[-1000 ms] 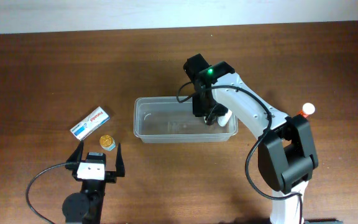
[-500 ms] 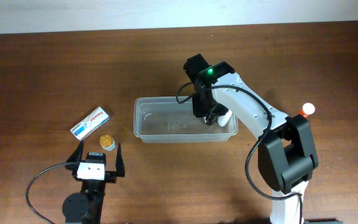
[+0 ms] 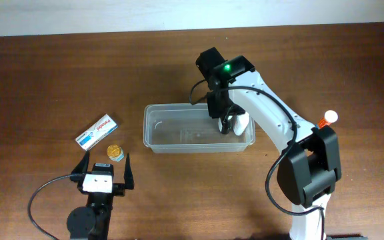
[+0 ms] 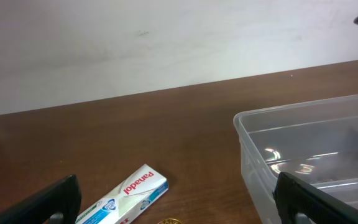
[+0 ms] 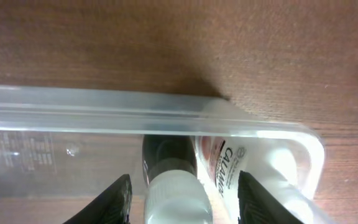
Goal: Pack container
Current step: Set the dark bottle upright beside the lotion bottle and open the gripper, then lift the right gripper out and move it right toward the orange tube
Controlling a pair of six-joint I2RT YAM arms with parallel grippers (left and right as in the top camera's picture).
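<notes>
Table: one, brown wood (image 3: 45,80).
Arms: two; the right arm (image 3: 272,117) reaches from the near right to the middle, and the left stays at the near left edge.
Container: one clear tub (image 3: 179,106), at the middle of the table, long side running left to right.
Right gripper (image 5: 186,199): just above the container's right end, fingers spread apart, clamping nothing.
Left gripper (image 3: 107,160): above the table at the near left, fingers wide apart, holding nothing.
Box: one, white and blue (image 3: 97,131), left of the container and well apart from it.
Bottles: two inside the container's right end, a dark bottle (image 5: 166,155) with a white cap and a white bottle (image 5: 229,171), side by side.
Jar: one, gold-lidded (image 3: 114,152), just beside the box on its near right.
</notes>
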